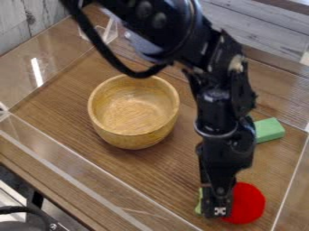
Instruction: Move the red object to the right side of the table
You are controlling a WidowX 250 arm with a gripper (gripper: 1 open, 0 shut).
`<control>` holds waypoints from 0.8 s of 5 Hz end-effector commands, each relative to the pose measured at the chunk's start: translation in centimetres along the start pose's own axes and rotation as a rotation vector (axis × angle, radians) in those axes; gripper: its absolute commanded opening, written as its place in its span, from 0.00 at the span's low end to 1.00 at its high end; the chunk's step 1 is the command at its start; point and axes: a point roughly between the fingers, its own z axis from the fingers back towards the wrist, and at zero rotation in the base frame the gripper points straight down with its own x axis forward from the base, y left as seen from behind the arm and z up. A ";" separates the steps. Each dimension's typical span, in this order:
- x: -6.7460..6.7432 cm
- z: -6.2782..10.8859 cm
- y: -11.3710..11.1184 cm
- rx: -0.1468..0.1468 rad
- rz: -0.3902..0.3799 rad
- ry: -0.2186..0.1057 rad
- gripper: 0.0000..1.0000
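Here the red object (pixel 245 203) sits on the surface (pixel 60 99) in the near right corner, close to the clear acrylic wall (pixel 295 185), with a bit of light green showing at its left edge. The gripper (pixel 216 206) points straight down just beside it on the left, touching or nearly so. The jaws seem to have the light green piece between them; the ball is not lifted and rests on the wood.

The wooden bowl (pixel 134 110) stands empty near the middle, well apart from the ball. The green block (pixel 266 131) lies behind the arm, toward the right wall.

Judgement: the ball already lies on the right side, so placement looks done. What is left appears to be clearing the arm away without nudging the ball, which could roll if brushed.
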 end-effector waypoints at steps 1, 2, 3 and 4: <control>0.2 4.5 1.4 0.063 -0.062 -0.042 1.00; -0.7 8.4 3.0 0.102 -0.079 -0.060 1.00; -2.3 10.5 4.4 0.141 -0.074 -0.070 1.00; -4.2 12.1 6.7 0.196 0.003 -0.083 1.00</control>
